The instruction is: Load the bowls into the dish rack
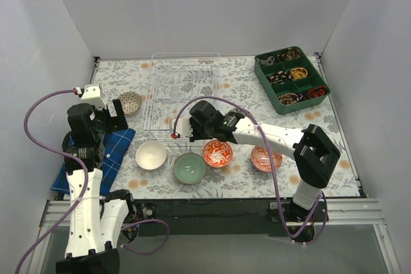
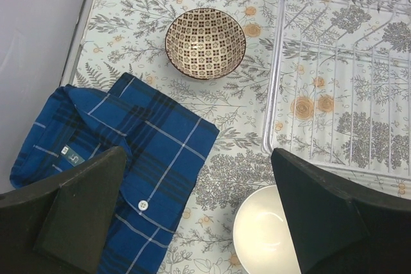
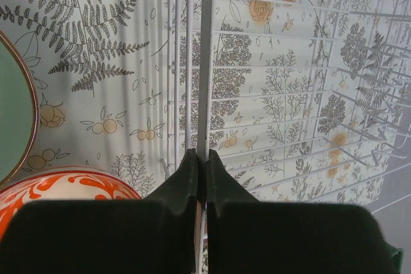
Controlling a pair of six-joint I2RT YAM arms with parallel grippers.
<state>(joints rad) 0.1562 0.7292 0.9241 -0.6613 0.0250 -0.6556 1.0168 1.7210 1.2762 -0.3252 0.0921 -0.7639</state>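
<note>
Floral-print table holds pale wire dish rack, dark green compartmented plastic tray, blue plaid shirt. Also a dark patterned ceramic bowl, plus white, mint green, orange-red and pinkish-red ones.

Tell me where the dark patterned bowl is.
In the top view the dark patterned bowl stands on the left, just left of the dish rack and beyond the blue checked cloth.

White bowl, mint bowl, orange-red bowl and pinkish-red bowl line the desk before the dish rack; the right arm reaches across above the last two; bare desk separates rack from green tray.
</note>
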